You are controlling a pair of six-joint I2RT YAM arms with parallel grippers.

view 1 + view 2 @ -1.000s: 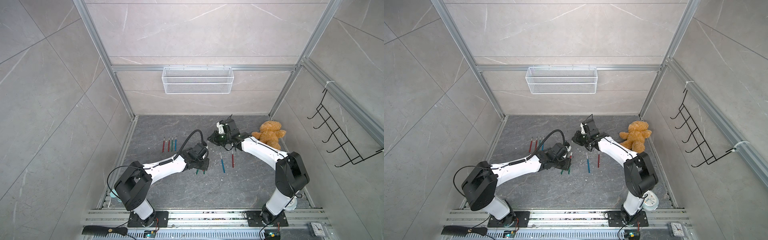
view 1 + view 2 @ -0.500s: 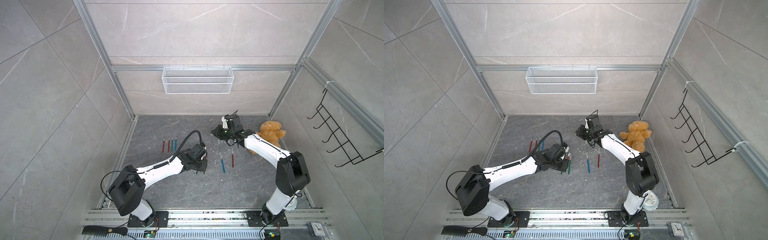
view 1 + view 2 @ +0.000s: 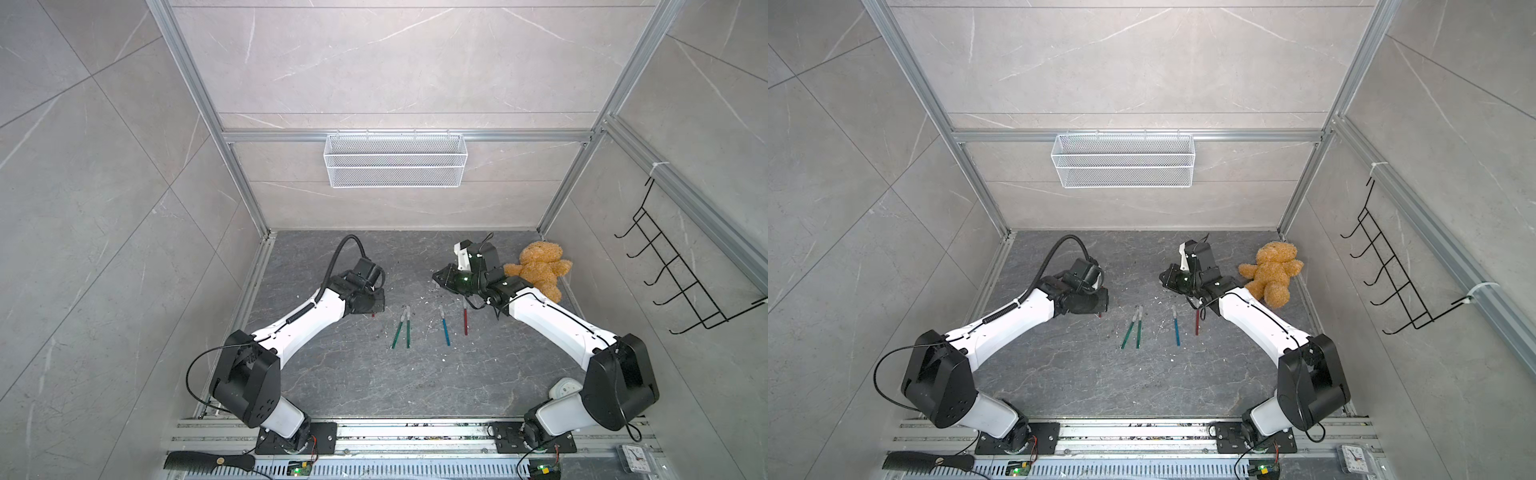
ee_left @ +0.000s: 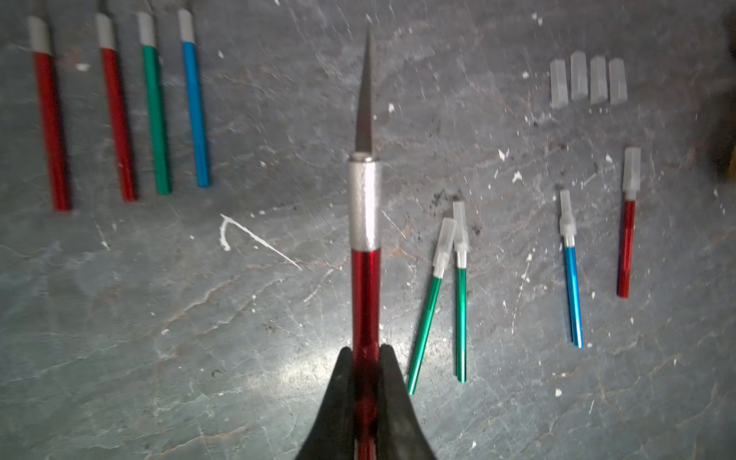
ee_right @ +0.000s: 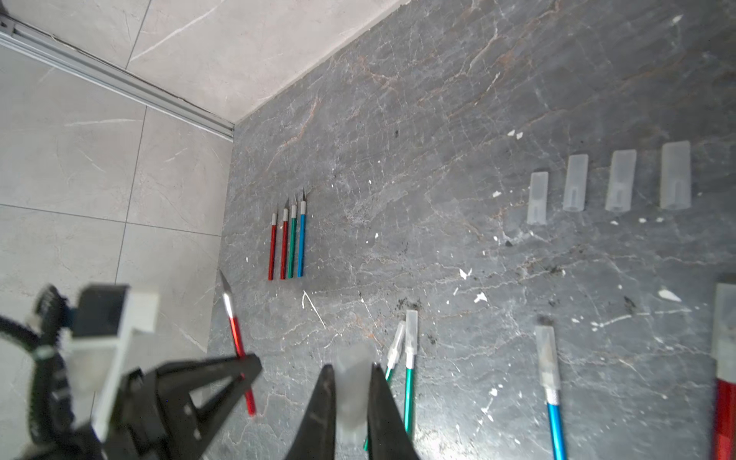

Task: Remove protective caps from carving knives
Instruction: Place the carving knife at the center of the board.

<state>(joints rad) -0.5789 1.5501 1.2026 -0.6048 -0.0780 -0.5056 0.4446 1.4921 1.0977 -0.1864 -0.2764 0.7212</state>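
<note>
The cap is already off the knife in hand, so what is left of this step is, by the look of it, two tidy put-downs. The left gripper [image 4: 365, 349] is clamped on the handle of a red knife [image 4: 364, 207], whose bare blade points away from the jaws and hangs over the table [image 3: 374, 374]. The right gripper [image 5: 351, 366] is closed on one translucent cap [image 5: 352, 394]; that cap is blurred in the right wrist view, so how deep it sits between the jaws cannot be told. Four bare knives [image 5: 292, 243] lie side by side in a row, well apart from a row of four loose caps [image 5: 620, 181]. Two green knives [image 4: 461, 310], a blue one [image 4: 572, 294] and a red one [image 4: 626, 247] lie nearer the robot than the loose caps, with their caps on. The left arm would do best to carry the blade low and away from the other arm. It should line the handle up parallel to the row, just beside its end knife, and release only once the handle rests on the table. The cap is light and likely to bounce, so it should be lowered right to the surface beside the end cap before the jaws part.
</note>
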